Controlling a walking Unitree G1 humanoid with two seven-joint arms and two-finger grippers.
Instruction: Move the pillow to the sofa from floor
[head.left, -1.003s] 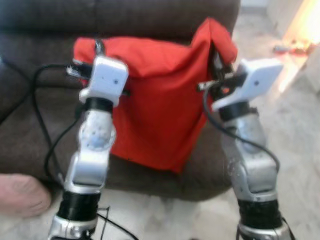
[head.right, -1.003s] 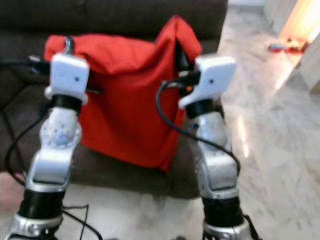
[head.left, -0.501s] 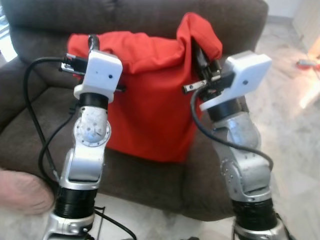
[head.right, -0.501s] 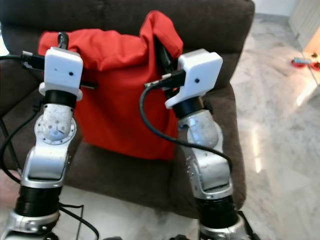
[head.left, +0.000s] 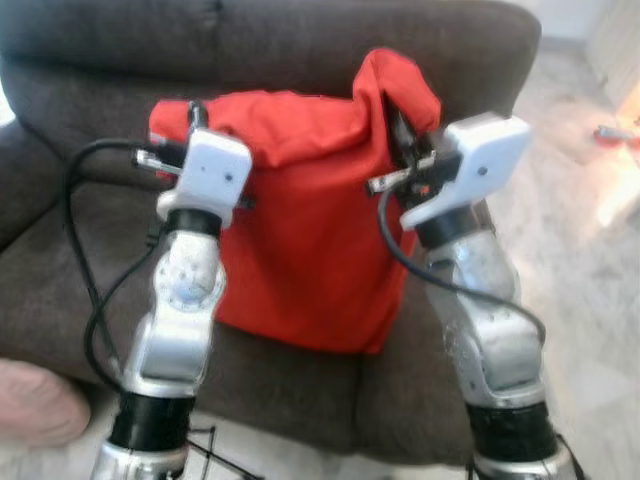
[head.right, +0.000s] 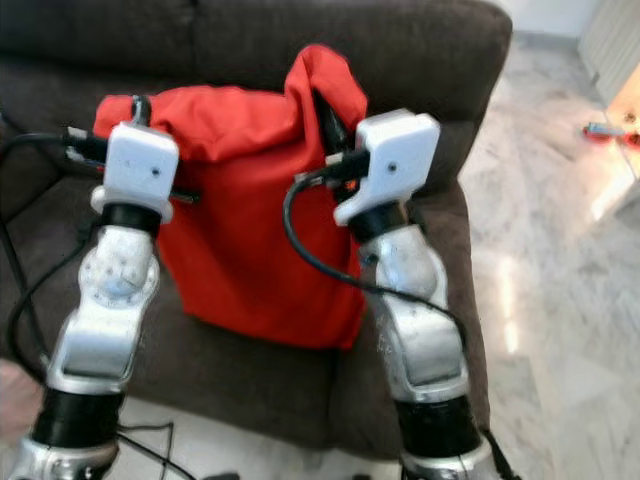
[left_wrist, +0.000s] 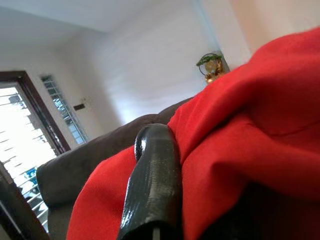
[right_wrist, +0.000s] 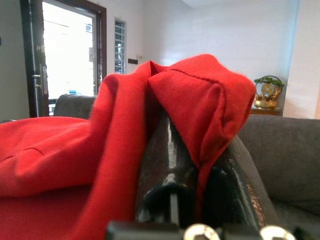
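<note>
Left pincer (head.left: 195, 115): head views, raised at the pillow's (head.left: 310, 230) top left corner, black finger hooked over the red cloth, closed on it. Right pincer (head.left: 400, 125): at the pillow's top right corner, fingers nipped on a peak of cloth. Pillow: red, hanging upright between both arms, above the sofa (head.left: 300, 40) seat, lower edge near or on the cushion; cannot tell which. Sofa: dark brown, backrest far, seat near. Floor (head.right: 560, 260): pale marble, right.

Change: against the half-second-earlier picture, pillow and arms sit slightly lower and closer over the seat; part of that is camera shift. Judgement: pillow is off the floor and at the sofa; lowering and release remain.

Left wrist view: one black finger (left_wrist: 152, 185) pressed against red folds; sofa back, window (left_wrist: 25, 145) and a gold ornament (left_wrist: 213, 65) far off.

Right wrist view: two fingers (right_wrist: 160, 165) with red cloth pinched between them, a peak of fabric standing above; doorway (right_wrist: 67, 50) beyond.

Writing, brands, labels: none readable.
</note>
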